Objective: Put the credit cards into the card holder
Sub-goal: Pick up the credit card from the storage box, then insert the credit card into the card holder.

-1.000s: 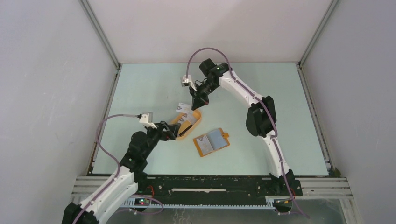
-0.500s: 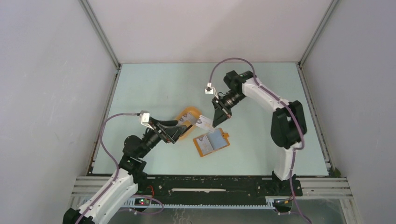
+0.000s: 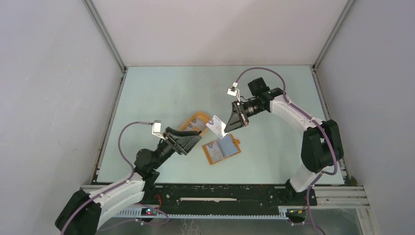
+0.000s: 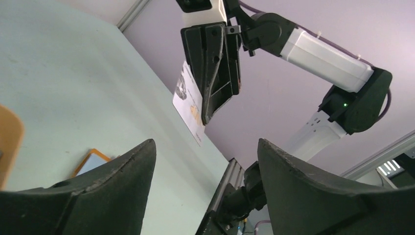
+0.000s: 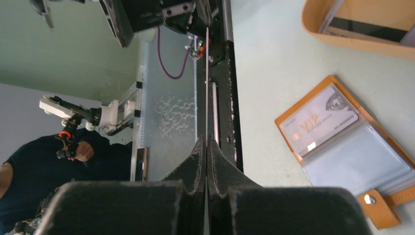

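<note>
My right gripper [image 3: 225, 127] is shut on one pale credit card [image 3: 215, 126], held tilted in the air high above the table, near the back edge of the card holder [image 3: 222, 149]. In the right wrist view this credit card [image 5: 207, 88] shows edge-on between the closed fingers [image 5: 195, 161]. The orange card holder [image 5: 386, 196] lies open on the table, blue-grey lining up, with a VIP card [image 5: 318, 125] in its left slot. My left gripper [image 3: 195, 139] is open and holds nothing, left of the holder and tilted up. The left wrist view looks up at the right gripper [image 4: 215, 63] and its card [image 4: 188, 103].
An oval orange tray [image 3: 197, 117] sits on the table just behind my left gripper, and it holds more cards [image 5: 364, 29]. Grey walls close in the table on three sides. The black rail with both arm bases [image 3: 220, 196] runs along the near edge.
My right arm carried the card from above the tray rightward and nearer, toward the card holder. My left gripper rose, moved rightward and tilted upward.
</note>
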Robot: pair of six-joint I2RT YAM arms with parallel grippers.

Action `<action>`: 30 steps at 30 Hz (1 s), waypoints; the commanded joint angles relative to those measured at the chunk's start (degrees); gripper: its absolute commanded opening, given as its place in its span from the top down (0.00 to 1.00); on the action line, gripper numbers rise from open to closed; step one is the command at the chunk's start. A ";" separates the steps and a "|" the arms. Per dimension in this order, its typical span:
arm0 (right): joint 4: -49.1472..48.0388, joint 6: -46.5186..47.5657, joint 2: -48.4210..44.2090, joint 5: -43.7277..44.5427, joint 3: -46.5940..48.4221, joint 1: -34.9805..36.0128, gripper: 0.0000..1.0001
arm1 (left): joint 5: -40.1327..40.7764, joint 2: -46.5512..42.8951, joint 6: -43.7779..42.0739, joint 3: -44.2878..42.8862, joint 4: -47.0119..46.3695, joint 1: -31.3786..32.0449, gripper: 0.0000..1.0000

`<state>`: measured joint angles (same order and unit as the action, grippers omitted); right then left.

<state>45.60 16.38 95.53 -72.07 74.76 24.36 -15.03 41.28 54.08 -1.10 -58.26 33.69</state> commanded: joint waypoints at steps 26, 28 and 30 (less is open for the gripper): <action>-11.99 -11.03 -1.22 -9.76 -2.08 1.77 1.00 | 7.80 27.88 6.12 -11.21 -22.84 7.59 0.55; -11.94 -11.04 -0.88 -9.61 -2.08 2.08 1.00 | 7.77 28.29 6.09 -11.81 -22.84 7.68 0.64; -12.09 -11.11 -0.69 -9.43 -2.08 2.33 1.00 | 7.53 28.59 6.12 -12.30 -22.80 7.70 0.74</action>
<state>34.81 6.02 95.50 -80.23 72.55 25.87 -7.86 69.41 60.23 -9.98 -78.76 40.86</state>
